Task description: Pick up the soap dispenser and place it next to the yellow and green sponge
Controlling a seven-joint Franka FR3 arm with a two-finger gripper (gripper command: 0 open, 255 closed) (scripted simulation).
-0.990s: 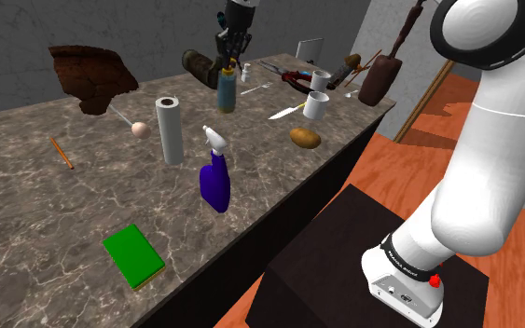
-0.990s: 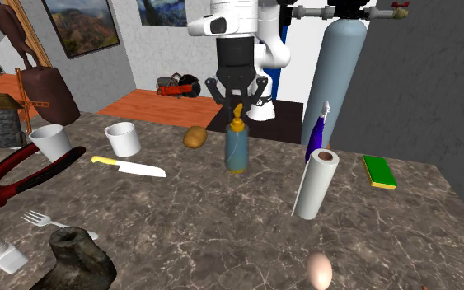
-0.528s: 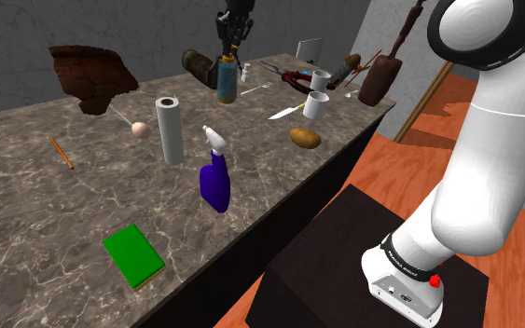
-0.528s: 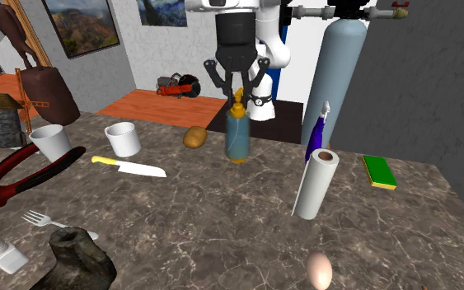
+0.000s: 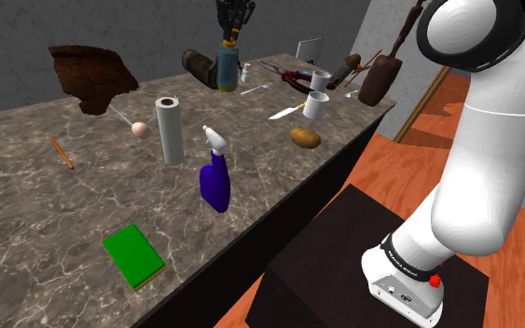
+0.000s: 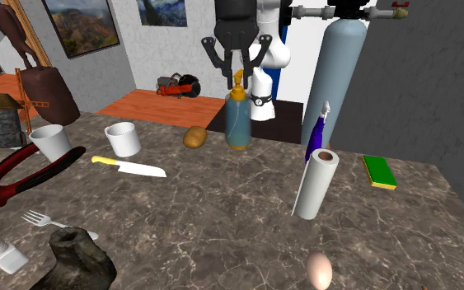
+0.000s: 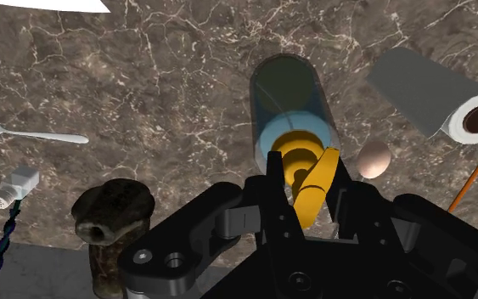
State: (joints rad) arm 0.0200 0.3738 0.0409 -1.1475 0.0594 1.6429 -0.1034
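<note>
The soap dispenser [image 5: 227, 69] is a blue-grey bottle with a yellow pump. It hangs upright above the far part of the marble table [image 5: 27, 214]. My gripper [image 5: 232, 34] is shut on its pump from above, and the second exterior view shows the same: gripper [image 6: 239, 74] over dispenser [image 6: 238, 122]. In the wrist view the black fingers [image 7: 272, 183] clasp the yellow pump of the dispenser [image 7: 289, 110]. The sponge [image 5: 133, 254], green on top with a yellow edge, lies flat near the table's front corner, far from the gripper; sponge [image 6: 379, 170].
Between the dispenser and the sponge stand a paper towel roll [image 5: 169, 129] and a purple spray bottle [image 5: 215, 177]. An egg [image 5: 140, 129], a potato [image 5: 305, 138], a knife [image 5: 286, 110], two white cups [image 5: 315, 104] and a pencil [image 5: 61, 152] also lie on the table.
The gripper closed on the dispenser's pump and rose, lifting the bottle off the table. Nothing else has moved.
</note>
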